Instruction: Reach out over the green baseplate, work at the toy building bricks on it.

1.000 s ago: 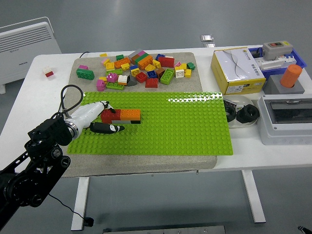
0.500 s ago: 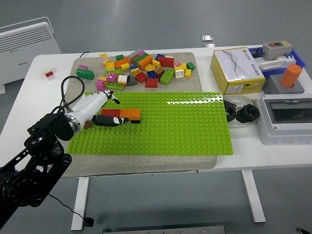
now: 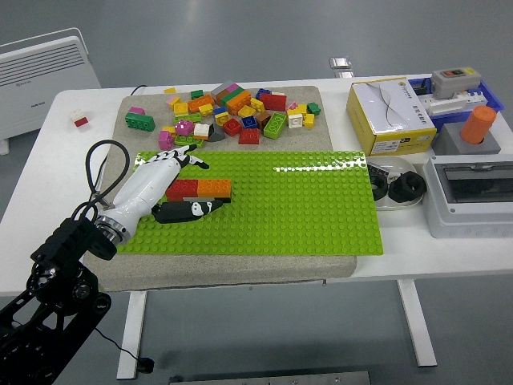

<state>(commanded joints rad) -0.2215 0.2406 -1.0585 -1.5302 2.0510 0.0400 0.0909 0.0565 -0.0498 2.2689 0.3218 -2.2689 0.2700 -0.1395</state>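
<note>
No legible writing anywhere. Left hand [image 3: 164,186] white-shelled with black tips, fingers [image 3: 192,160] spread loosely, pinching nothing. Two studded plastic bricks joined in a row, red brick [image 3: 182,189] and orange brick [image 3: 214,188], between thumb and fingers, red one nearer the palm. Both on the studded green baseplate [image 3: 304,208]. Loose brick pile [image 3: 228,112] beyond the fingertips.

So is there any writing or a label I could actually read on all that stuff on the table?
None can be read.
Yellow and white box: a dark curved mark on its lid and small print on its front, too small to read.
Grey box with a clear cover: no legible label.
Toy bricks and green baseplate: no writing visible.
Left hand: no marking visible.
</note>
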